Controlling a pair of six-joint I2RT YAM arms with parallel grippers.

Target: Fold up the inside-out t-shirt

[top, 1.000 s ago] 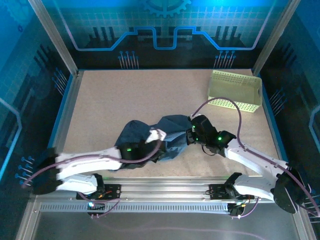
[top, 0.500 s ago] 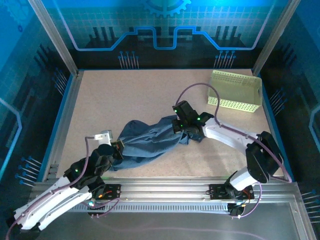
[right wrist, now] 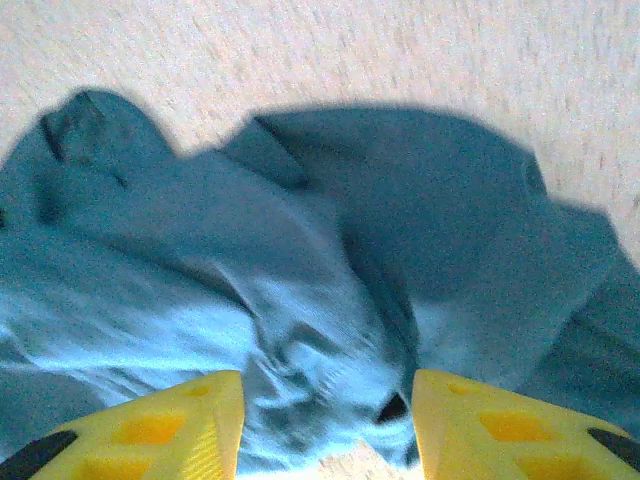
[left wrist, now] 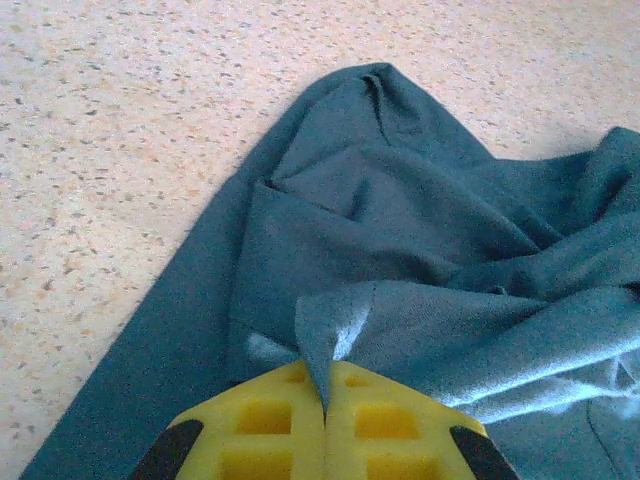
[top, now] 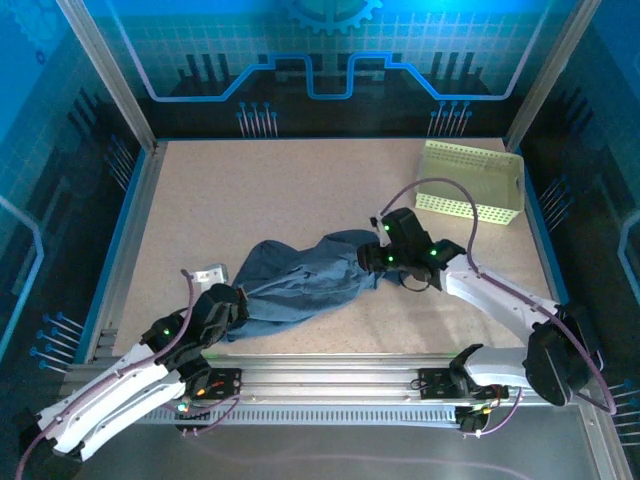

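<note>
item 1, surface: speckled tan board, carries everything below.

item 2, t-shirt: dark slate-blue, crumpled into a long wrinkled bundle across the near middle of the surface, running between my two grippers. it is not flat and no fold is made yet.

item 3, basket: pale yellow-green, perforated, at the far right, well apart from the t-shirt. not needed for this job.

item 4, right gripper: at the right end of the bundle, jaws standing apart with cloth lying under the gap. nothing held.

item 5, left gripper: at the near left end, jaws pressed together on a thin pinch of cloth that rises between them.

handling note: i judge the step in hand to be stretching the bundle out flat before any fold. to do it well, my right gripper should go down onto one clean edge, not a thick wad, and close firmly. it should then draw away from my left, low over the surface, so the wrinkles pull out without tugging the pinch free.
</note>
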